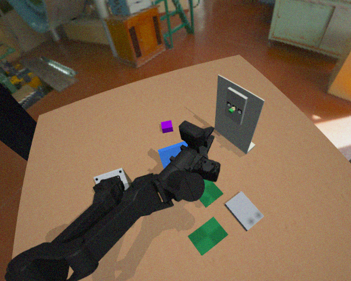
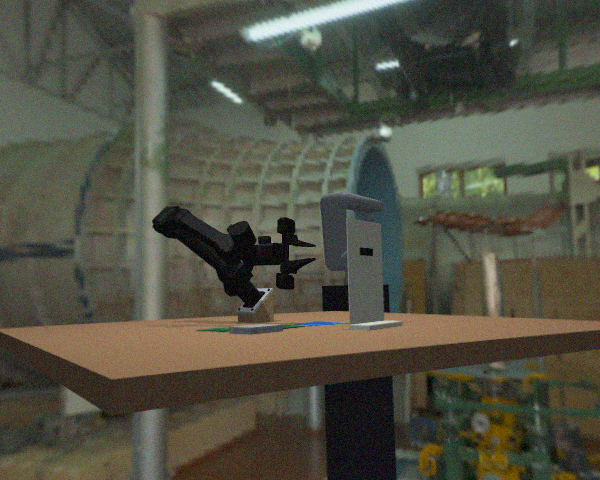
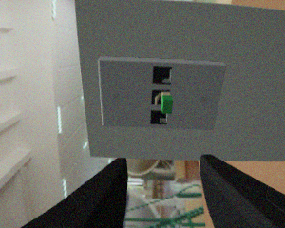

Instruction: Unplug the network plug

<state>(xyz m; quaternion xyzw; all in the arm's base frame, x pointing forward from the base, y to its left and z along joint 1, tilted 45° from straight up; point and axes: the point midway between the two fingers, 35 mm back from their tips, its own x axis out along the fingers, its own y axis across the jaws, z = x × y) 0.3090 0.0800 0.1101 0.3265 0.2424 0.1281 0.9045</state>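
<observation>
The plug [image 1: 231, 110] [image 3: 166, 104], green with a beige part, sits in the middle one of three openings on the upright grey panel [image 1: 230, 133] [image 2: 365, 294] [image 3: 256, 95]. The thin tab is too small to make out for certain. My gripper [image 1: 212, 133] [image 2: 314, 252] [image 3: 163, 166] is partly open and empty, level and facing the panel, short of it, one finger above the other. A blue square [image 1: 167, 154], partly behind my arm, and two green squares [image 1: 211, 195] [image 1: 207, 236] lie on the table; I cannot tell which is the marked one.
A purple block [image 1: 167, 127] stands beyond the blue square. A flat grey slab [image 1: 243, 208] [image 2: 256, 329] lies right of the green squares. The white mounting plate [image 1: 120, 171] is at my arm's base. The panel stands on a pale foot [image 1: 251, 147] [image 2: 375, 325].
</observation>
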